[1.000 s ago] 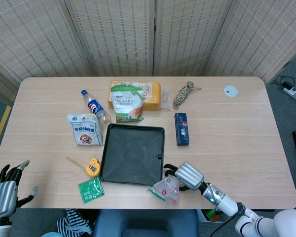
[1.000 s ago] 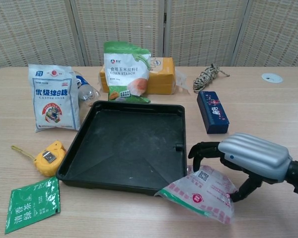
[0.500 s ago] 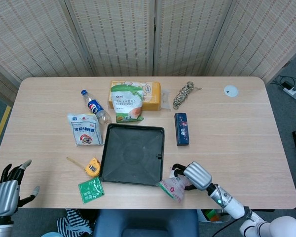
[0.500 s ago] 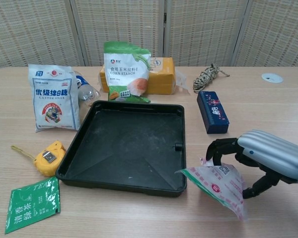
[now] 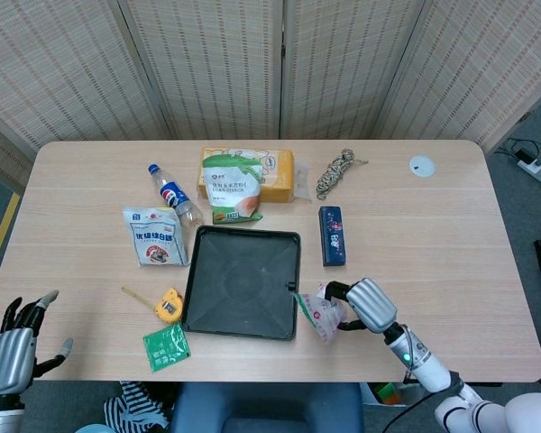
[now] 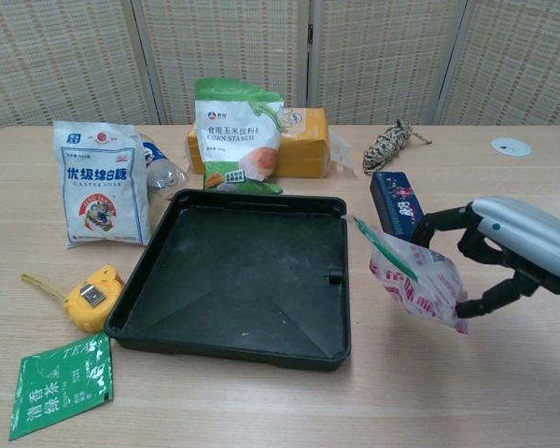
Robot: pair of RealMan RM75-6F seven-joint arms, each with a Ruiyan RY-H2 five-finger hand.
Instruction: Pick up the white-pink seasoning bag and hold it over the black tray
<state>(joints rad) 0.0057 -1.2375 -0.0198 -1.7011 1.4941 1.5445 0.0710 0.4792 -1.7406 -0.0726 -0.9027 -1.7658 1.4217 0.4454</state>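
My right hand [image 5: 368,305] [image 6: 504,252] grips the white-pink seasoning bag [image 5: 317,315] [image 6: 413,279] and holds it in the air just right of the black tray [image 5: 242,282] [image 6: 238,276]. The bag hangs tilted, its upper corner close to the tray's right rim. The tray itself holds nothing. My left hand [image 5: 13,347] hovers off the table's front left corner with its fingers spread and nothing in them; the chest view does not show it.
Behind the tray stand a corn starch bag [image 6: 235,136], a yellow box [image 6: 303,142] and a Pepsi bottle [image 5: 173,195]. A castor sugar bag [image 6: 100,183], yellow tape measure [image 6: 93,297] and green tea sachet [image 6: 63,384] lie to its left. A blue box [image 6: 399,210] and rope coil [image 6: 390,144] lie right.
My right hand has lifted the seasoning bag off the table and carried it up and away from the front edge, alongside the tray's right rim. The left hand has barely moved.
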